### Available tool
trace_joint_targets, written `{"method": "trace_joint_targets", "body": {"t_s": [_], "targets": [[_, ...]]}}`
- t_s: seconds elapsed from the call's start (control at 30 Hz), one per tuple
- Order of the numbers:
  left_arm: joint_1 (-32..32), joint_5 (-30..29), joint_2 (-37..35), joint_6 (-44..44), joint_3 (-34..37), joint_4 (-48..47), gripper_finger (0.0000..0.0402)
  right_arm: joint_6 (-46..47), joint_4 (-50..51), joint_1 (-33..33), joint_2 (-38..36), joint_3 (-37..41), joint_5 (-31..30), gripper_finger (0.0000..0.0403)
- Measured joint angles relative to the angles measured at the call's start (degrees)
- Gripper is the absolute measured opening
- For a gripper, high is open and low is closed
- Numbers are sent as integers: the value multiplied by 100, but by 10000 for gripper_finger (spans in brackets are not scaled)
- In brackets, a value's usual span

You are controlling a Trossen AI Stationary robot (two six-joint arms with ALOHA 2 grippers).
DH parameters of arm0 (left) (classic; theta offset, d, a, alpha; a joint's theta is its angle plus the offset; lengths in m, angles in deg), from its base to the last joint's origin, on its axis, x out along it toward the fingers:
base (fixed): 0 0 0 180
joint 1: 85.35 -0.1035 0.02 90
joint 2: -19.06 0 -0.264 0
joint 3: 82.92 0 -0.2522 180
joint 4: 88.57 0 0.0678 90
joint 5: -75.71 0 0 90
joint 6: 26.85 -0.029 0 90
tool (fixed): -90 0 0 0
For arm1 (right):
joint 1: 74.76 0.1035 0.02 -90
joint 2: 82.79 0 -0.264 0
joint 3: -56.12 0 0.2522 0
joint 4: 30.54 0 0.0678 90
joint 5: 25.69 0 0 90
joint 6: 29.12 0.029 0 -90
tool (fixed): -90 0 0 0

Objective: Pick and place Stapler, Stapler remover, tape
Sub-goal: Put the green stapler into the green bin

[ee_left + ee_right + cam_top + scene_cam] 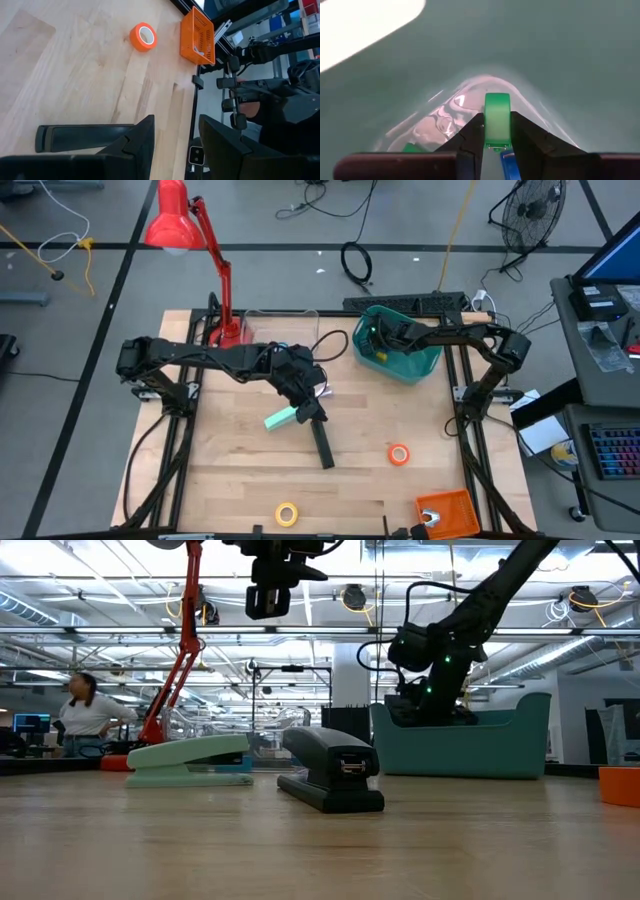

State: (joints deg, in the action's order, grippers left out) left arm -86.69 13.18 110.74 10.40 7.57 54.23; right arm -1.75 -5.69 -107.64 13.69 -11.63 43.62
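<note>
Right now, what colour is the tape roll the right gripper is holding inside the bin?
Green. The tape roll shows best in the right wrist view.

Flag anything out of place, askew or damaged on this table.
Nothing stands out. The black stapler and mint stapler lie flat on the wood. The right gripper, inside the teal bin, holds a green tape roll on edge.

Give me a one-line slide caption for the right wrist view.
Right gripper holds the green tape roll edge-on inside the teal bin.
</note>
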Motion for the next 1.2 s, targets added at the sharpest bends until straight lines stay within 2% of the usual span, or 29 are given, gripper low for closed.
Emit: {"method": "trace_joint_targets", "body": {"t_s": [0.57, 0.8, 1.0, 1.2], "targets": [[0, 2, 0, 64, 2, 318, 156, 45, 44, -4, 9, 0, 127, 75], [0, 2, 0, 106, 1, 382, 156, 161, -47, -4, 437, -18, 311, 75], [0, 4, 0, 157, 2, 382, 156, 192, -62, 35, 413, -16, 274, 75], [0, 4, 0, 163, 2, 399, 156, 104, 34, 37, 300, 3, 320, 95]]}}
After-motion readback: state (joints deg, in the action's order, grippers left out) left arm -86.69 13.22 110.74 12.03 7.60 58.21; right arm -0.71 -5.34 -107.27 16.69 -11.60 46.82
